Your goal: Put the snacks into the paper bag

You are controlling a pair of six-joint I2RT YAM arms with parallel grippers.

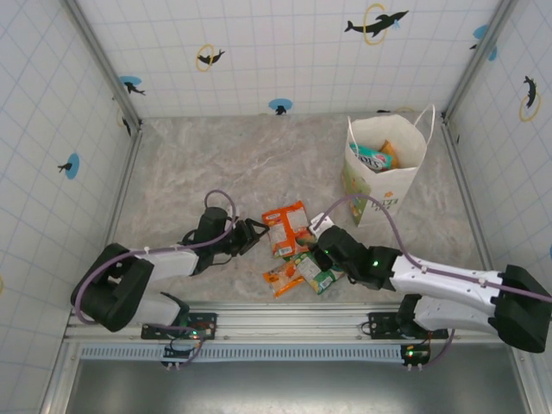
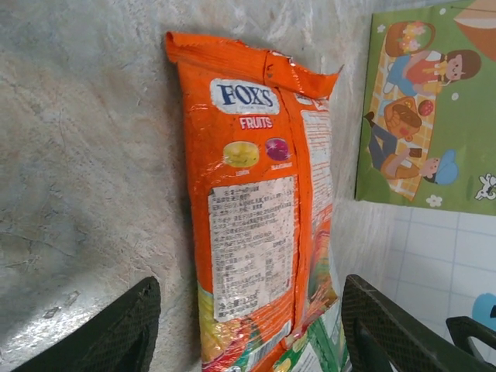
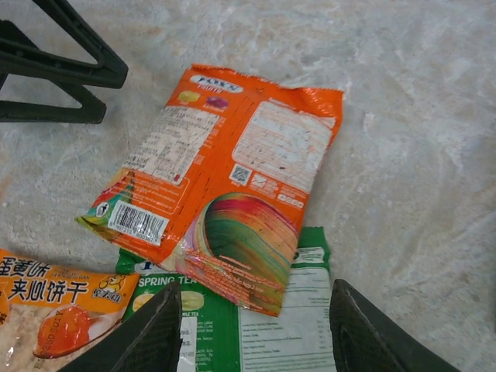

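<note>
The left claw was open abt halfway and held nothing. Its jaws stood each side of the large orange packet, w/ a gap on both sides. This packet lay flat on the worktop, straight ahead of the left claw. The right claw was open too and empty, just above the packet's other end. A green packet lay under that end, and a small orange packet at this claw's left. The paper bag stood upright well beyond the right claw, w/ some snacks already inside.

I judged the large orange packet light, soft and glossy, so prob. slippery. Better to pinch it at a sealed end edge, not at the puffy middle.
</note>
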